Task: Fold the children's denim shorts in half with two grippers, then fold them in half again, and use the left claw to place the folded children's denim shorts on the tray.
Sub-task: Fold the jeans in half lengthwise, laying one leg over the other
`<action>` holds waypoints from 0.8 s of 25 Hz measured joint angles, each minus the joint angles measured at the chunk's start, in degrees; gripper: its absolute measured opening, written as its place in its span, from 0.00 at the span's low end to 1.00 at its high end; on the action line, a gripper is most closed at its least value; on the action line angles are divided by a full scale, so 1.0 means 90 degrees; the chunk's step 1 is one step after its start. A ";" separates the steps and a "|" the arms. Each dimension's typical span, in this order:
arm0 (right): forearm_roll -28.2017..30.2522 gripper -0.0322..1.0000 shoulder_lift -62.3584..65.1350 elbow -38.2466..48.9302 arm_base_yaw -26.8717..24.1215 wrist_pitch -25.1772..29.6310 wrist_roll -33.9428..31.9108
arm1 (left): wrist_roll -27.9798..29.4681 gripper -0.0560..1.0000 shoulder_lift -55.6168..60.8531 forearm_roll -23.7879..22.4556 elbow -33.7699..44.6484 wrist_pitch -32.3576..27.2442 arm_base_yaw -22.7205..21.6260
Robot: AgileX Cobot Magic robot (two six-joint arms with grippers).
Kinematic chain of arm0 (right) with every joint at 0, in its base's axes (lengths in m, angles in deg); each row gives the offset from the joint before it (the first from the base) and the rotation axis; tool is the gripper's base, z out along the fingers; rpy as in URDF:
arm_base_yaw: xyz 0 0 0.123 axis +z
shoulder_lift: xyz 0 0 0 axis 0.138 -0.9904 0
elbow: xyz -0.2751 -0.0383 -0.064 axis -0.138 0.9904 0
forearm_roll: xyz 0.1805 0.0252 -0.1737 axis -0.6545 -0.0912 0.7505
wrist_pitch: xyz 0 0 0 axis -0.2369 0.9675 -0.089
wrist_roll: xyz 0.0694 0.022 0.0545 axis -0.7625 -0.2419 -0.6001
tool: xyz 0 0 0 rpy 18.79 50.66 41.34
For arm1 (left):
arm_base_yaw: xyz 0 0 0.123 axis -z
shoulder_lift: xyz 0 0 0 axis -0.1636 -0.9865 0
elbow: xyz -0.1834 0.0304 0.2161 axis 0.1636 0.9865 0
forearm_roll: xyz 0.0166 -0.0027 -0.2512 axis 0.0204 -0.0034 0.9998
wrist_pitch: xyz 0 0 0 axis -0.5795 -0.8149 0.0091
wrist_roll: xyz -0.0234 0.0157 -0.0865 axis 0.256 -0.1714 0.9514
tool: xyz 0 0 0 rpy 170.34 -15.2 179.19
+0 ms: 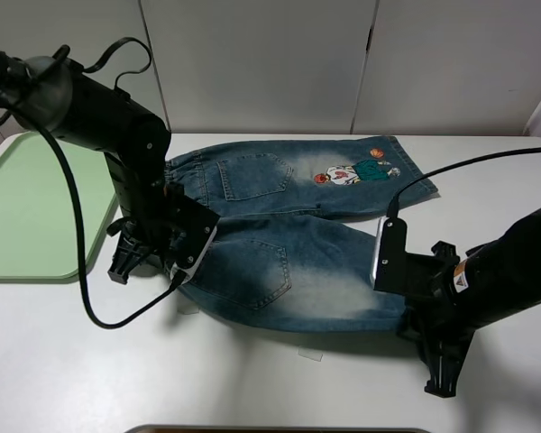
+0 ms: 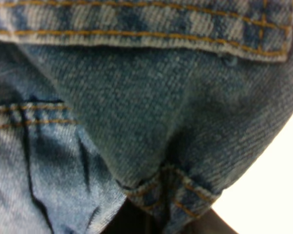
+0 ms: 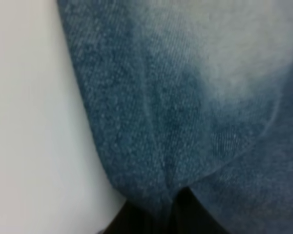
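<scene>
The children's denim shorts [image 1: 288,262] lie spread on the white table, with the cartoon-print leg [image 1: 356,170] at the back. My left gripper [image 1: 186,271] sits at the waistband end of the near leg. In the left wrist view it [image 2: 154,222] is shut on a pinched seam of the shorts [image 2: 136,122]. My right gripper [image 1: 384,275] sits at the hem end of the same leg. In the right wrist view it [image 3: 172,207] is shut on a fold of the denim [image 3: 185,112]. The pale green tray [image 1: 36,271] lies at the far left.
A black cable [image 1: 81,271] loops from the left arm over the table near the tray's corner. White wall panels [image 1: 261,63] stand behind the table. A dark edge [image 1: 279,430] shows at the table's front.
</scene>
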 joint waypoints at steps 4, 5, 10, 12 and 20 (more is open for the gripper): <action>0.0104 0.02 0.0590 0.0007 0.0000 0.0398 -0.0064 | 0.0138 0.07 0.0169 0.0012 0.0000 -0.0224 0.0000; 0.0104 0.02 0.0590 0.0007 0.0000 0.0398 -0.0064 | 0.0138 0.07 0.0169 0.0012 0.0000 -0.0224 0.0000; 0.0274 0.02 0.1168 0.0007 0.0000 0.0904 -0.0103 | 0.0236 0.07 0.0392 0.0133 0.0000 -0.0587 0.0000; 0.0320 0.02 0.1345 0.0007 0.0000 0.1056 -0.0203 | 0.0347 0.07 0.0508 0.0281 0.0000 -0.0672 0.0000; 0.0626 0.02 0.2244 0.0008 0.0000 0.1657 -0.0835 | 0.0453 0.07 0.0866 0.0884 0.0000 -0.1209 0.0004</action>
